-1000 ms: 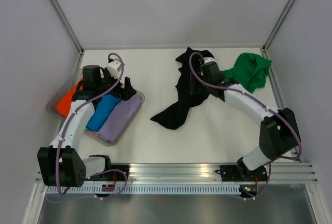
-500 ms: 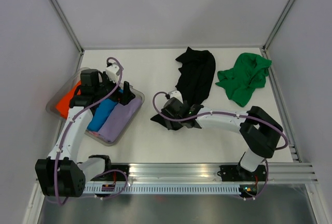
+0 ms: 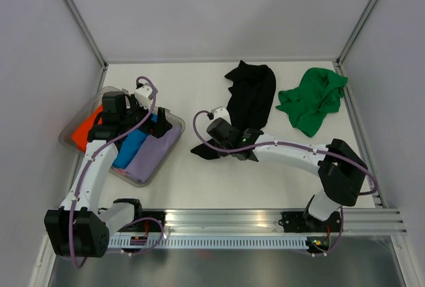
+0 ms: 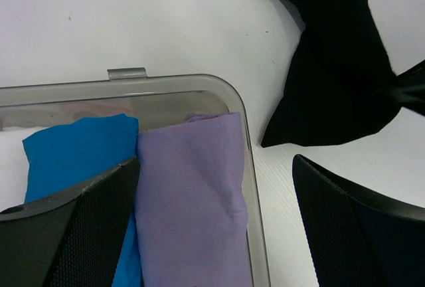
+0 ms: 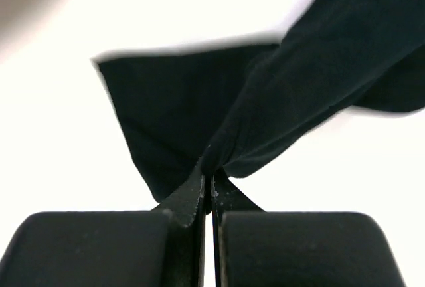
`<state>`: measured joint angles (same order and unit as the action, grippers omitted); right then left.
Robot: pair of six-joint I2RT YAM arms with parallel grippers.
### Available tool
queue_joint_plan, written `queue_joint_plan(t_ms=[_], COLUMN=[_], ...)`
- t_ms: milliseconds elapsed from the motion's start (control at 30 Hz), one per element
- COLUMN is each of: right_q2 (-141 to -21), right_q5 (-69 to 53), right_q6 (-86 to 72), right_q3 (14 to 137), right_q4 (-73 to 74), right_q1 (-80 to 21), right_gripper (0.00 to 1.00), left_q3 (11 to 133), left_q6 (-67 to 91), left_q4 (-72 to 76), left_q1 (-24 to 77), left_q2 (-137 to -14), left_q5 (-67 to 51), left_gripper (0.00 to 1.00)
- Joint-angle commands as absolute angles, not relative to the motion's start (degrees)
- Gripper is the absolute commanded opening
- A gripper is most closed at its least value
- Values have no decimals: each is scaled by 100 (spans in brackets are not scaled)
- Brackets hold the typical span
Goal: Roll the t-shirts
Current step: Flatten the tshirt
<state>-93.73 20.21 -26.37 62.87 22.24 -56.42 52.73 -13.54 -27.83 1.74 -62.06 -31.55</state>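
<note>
Right claw (image 5: pixel 211 184) clenched on near corner of black t-shirt (image 3: pixel 252 97), just right of the tray (image 4: pixel 172 80). Shirt's long axis runs from that claw away from the tray. Left claw (image 4: pixel 212 234) gapes over the tray, farther off.

We see a white table (image 3: pixel 186 88). On it a clear tray (image 3: pixel 178 131) sits at the left, a black t-shirt (image 3: pixel 252 97) lies stretched out near the middle, and a crumpled green t-shirt (image 3: pixel 313 99) lies at the far right, apart from the black one.

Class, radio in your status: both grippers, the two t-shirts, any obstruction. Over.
Right gripper shut on black t-shirt's near end. Left gripper open above tray. Green t-shirt crumpled, untouched. Nothing in the way.
</note>
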Motion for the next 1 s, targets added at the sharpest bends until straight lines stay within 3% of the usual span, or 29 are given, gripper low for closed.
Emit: queue_joint_plan(t_ms=[0,167,300,533,667,800,967], right_q2=[-8756,-8201,-8051,-7779,-7349,-6874,-6215], right_q5=[1925,1241,678,809,957,1046,897], right_q6=[-2066,-1530,-1082,-905,-1115,-1467,-1774], right_q3=[7178,8075,9470,10635,10363,9125,7274], right_q4=[2408,2469,2724,3190,3331,3296,3332], right_q1=[-5669,-5669,-5678,-5248,-4424,-3579,-2280], right_gripper=[0,0,0,0,0,0,0], left_q3=[5309,5352,5493,5678,5678,5879,5915], left_q6=[-1626,-1687,-1687,-1687,-1705,-2108,-2522], left_q4=[-2944,-2979,-2997,-3032,-3120,-3646,-3990], left_q1=[202,202,202,202,202,368,1633], left_q2=[-6065,-5915,-5906,-5871,-5845,-5915,-5897], left_q5=[-3085,-3067,-2901,-2926,-3181,-3997,-3429], left_gripper=[100,100,100,100,100,98,93])
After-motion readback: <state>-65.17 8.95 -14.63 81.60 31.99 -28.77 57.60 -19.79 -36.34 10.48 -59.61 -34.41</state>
